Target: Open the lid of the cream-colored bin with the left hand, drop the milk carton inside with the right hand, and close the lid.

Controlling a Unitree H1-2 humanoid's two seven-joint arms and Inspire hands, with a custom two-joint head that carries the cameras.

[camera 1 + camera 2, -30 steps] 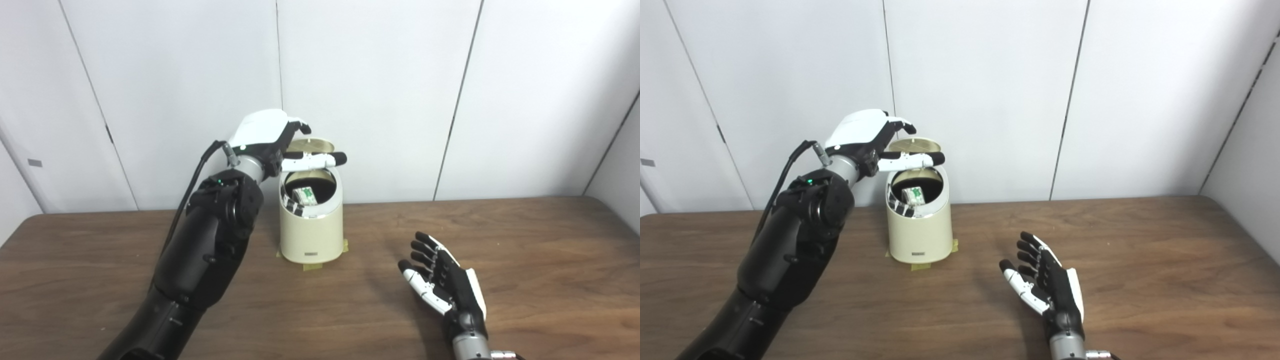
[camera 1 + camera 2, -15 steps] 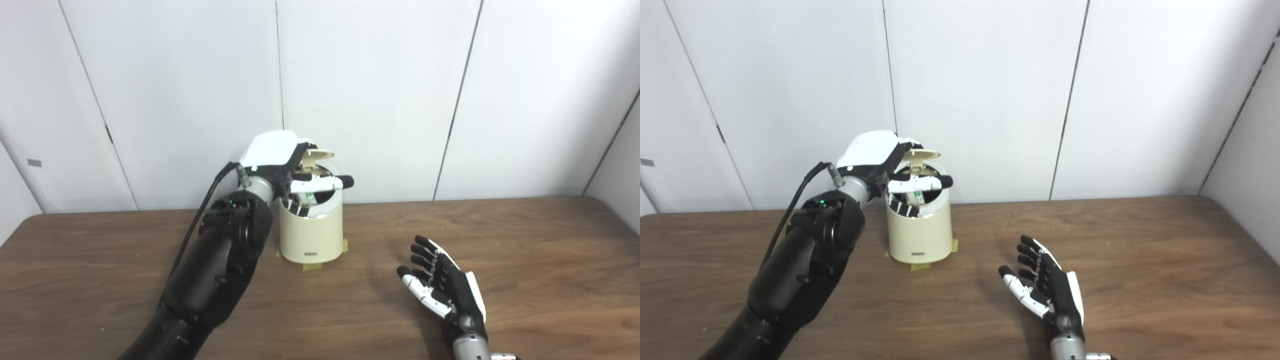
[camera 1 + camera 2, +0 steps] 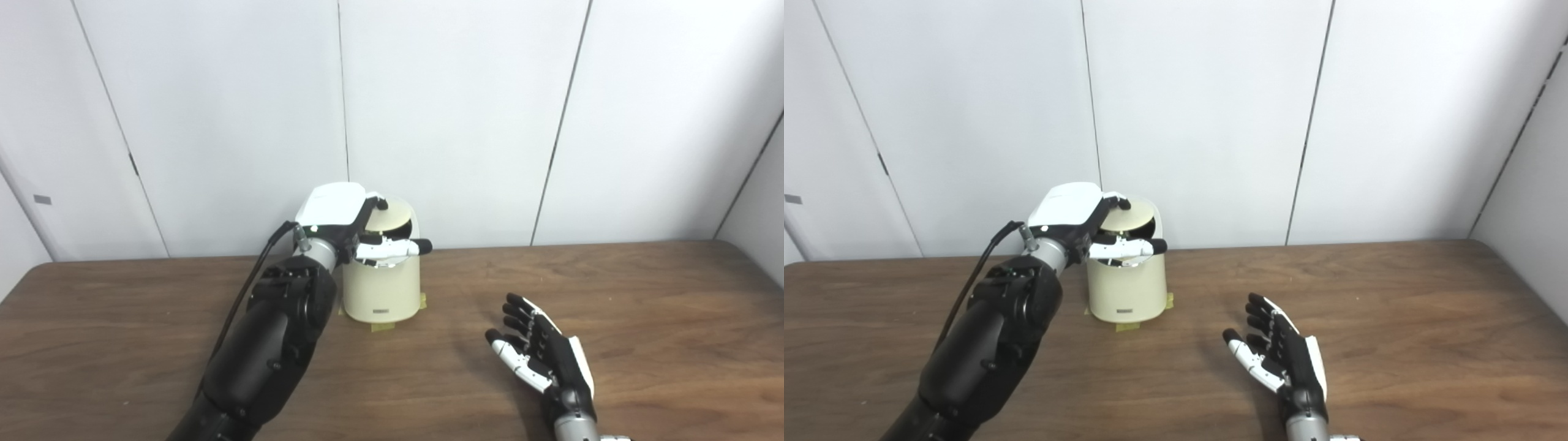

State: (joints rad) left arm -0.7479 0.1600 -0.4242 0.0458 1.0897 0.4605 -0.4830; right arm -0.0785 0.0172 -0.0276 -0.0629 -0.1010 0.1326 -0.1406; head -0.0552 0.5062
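The cream-colored bin stands at the back of the table, against the wall. Its round lid is tilted low over the opening, and only a dark gap shows at the front. My left hand sits on top of the bin, its fingers curled over the lid and its thumb stretched across the front of the rim below it. The milk carton is hidden inside. My right hand hovers partly open above the table to the bin's right, holding nothing.
Yellow tape marks the bin's foot on the brown wooden table. White wall panels stand right behind the bin. My black left forearm crosses the table left of the bin.
My left hand has come down with the lid, from nearly upright to almost flat over the opening. The carton, visible inside before, is now covered. The right hand has barely moved.
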